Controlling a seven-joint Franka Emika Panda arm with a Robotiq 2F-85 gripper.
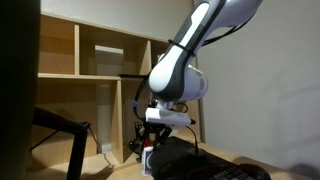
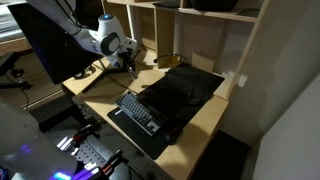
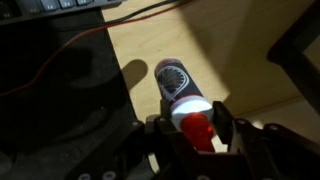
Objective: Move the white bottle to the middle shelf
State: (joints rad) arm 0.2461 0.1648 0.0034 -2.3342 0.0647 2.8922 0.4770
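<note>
**Q:** Where is the white bottle (image 3: 185, 100)?
**A:** Above the wooden counter (image 3: 245, 50), beside the black mat (image 3: 50, 100).
**Q:** And the hand (image 3: 193, 128)?
**A:** Its fingers (image 3: 224, 120) flank the red cap (image 3: 197, 136); they grip it.

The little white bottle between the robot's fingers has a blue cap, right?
Not quite. The cap is red, not blue. The wrist view shows the white bottle with its red cap. The rest is right: the cap end sits between the fingers of the gripper.
</note>
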